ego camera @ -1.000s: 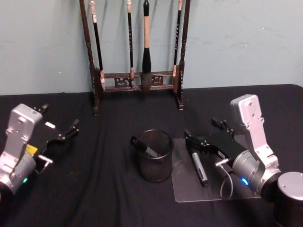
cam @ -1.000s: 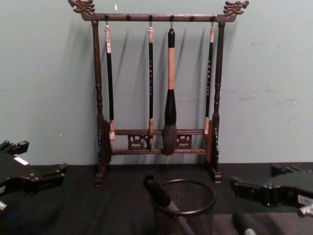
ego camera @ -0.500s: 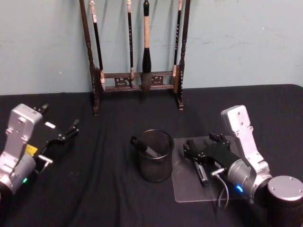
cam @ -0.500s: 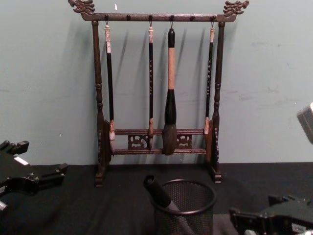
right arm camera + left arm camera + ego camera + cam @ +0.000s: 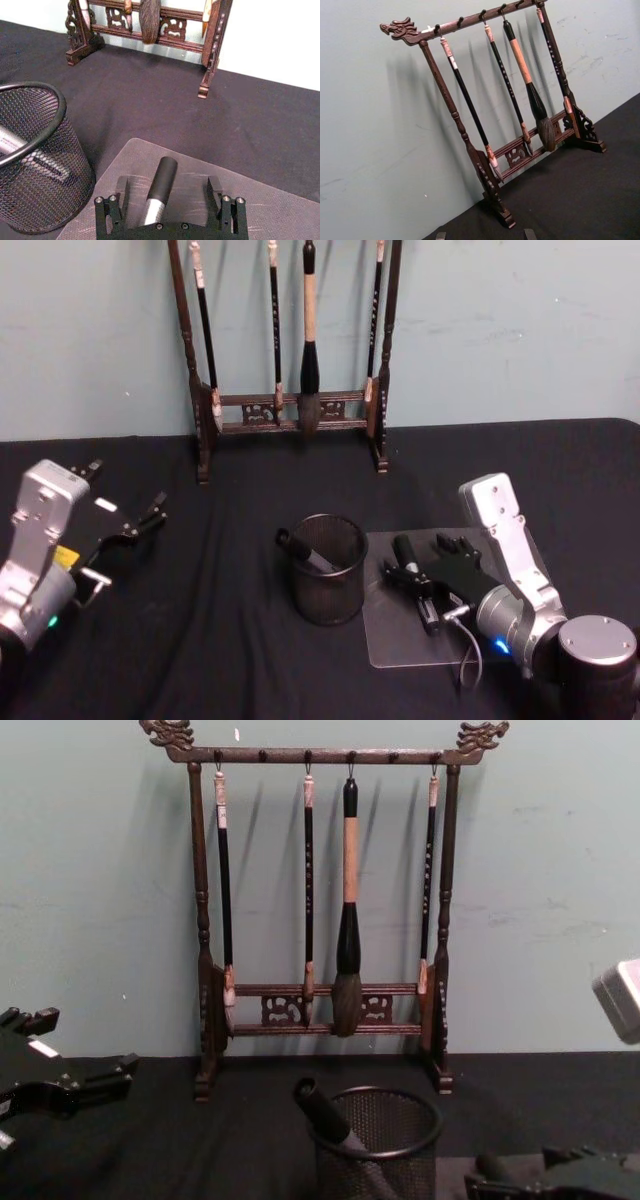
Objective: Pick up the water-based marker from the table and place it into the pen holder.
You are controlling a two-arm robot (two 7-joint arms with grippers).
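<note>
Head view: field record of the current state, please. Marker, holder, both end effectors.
marker: lying on clear mat, right of pen holder, not lifted
right end effector: low over marker, open, straddling it
left end effector: parked at left above table, open
pen holder: upright, other marker leaning inside

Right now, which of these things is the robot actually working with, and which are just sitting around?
In the job: marker on the clear mat; right gripper, open astride it; pen holder; table.
Just lying about: brush rack with brushes; pen already in the holder; left gripper, parked at left.
</note>
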